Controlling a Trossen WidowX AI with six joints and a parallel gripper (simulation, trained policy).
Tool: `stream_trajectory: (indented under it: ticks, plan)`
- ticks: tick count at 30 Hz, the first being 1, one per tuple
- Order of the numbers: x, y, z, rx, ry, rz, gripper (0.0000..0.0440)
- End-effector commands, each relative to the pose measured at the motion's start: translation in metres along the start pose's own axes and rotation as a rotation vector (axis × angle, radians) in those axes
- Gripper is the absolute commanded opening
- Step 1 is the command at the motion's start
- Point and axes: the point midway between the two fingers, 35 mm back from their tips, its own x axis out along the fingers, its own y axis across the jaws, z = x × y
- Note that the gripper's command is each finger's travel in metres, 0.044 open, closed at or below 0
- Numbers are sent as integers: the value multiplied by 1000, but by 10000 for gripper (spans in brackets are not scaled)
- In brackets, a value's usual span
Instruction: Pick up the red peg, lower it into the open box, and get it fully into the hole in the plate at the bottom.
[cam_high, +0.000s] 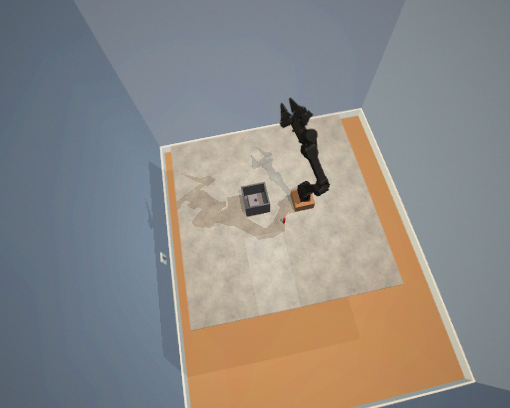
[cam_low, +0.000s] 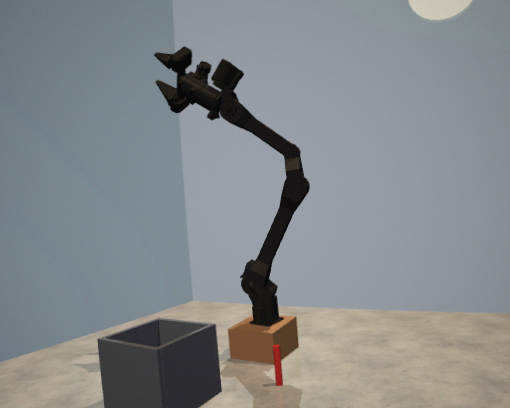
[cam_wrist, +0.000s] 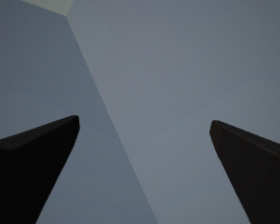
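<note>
Exterior view: a black arm is rising from an orange block (cam_high: 310, 205) (cam_low: 250, 345), its jaws (cam_high: 286, 102) (cam_low: 156, 68) spreading wide, high above the surface (cam_high: 340, 240) (cam_low: 400, 355), with nothing between them. The red peg (cam_high: 284, 220) (cam_low: 278, 366) is standing upright near the block, outside the open box (cam_high: 265, 212) (cam_low: 190, 367). The wrist view is showing only walls between the fingertips.

The step in hand is seemingly reaching the peg. Doing it well means swinging back over it, pointing the jaws downward, descending slowly astride it and closing squarely, as a side knock could topple it.

The box's tall rim is standing on one side of the peg, the block on another; the side away from both is offering more room.
</note>
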Motion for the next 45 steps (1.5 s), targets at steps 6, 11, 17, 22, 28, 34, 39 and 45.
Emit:
stream_trajectory:
  ticks: [6, 11, 17, 22, 28, 34, 39, 45]
  plan:
    - [1, -10, -53, 259, 176, -51, 440]
    - [-3, -9, -80, 393, 269, -77, 440]
    - [-12, -5, -111, 543, 379, -113, 440]
    - [-22, 0, -136, 659, 471, -148, 440]
    - [-37, 8, -164, 786, 583, -195, 440]
    - [-56, 17, -190, 901, 697, -249, 440]
    - [-73, 25, -211, 987, 794, -300, 440]
    - [-97, 36, -234, 1076, 914, -369, 440]
